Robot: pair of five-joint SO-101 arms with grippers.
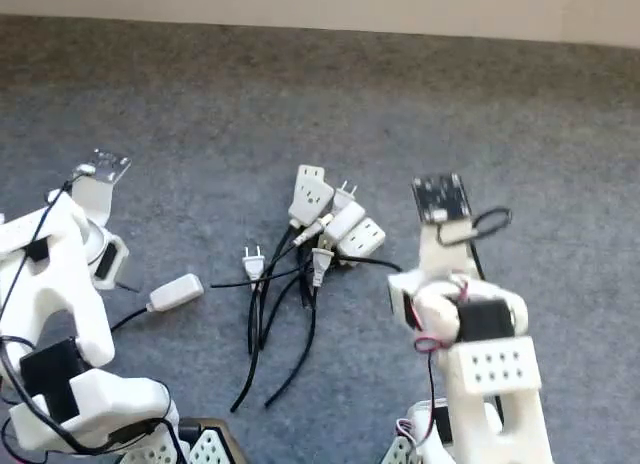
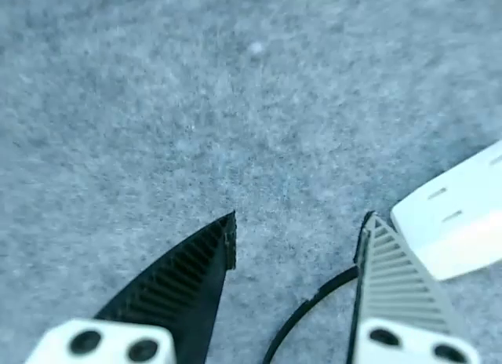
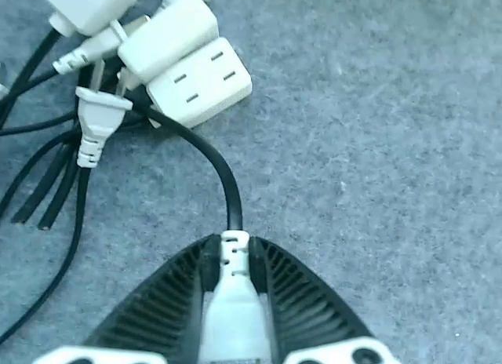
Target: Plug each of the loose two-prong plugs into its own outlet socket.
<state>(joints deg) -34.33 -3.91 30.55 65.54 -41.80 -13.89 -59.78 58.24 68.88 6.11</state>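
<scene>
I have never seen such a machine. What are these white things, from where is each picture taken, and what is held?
They are two white robot arms, left and right, at a grey carpet-like table. The high view looks down; each wrist view comes from a camera on one arm. In the middle lies a tangle of white plastic outlet sockets and white two-prong plugs on black cords. The left pincer is open above the surface, beside one white slotted socket block. The right pincer is shut on a white plug.
</scene>
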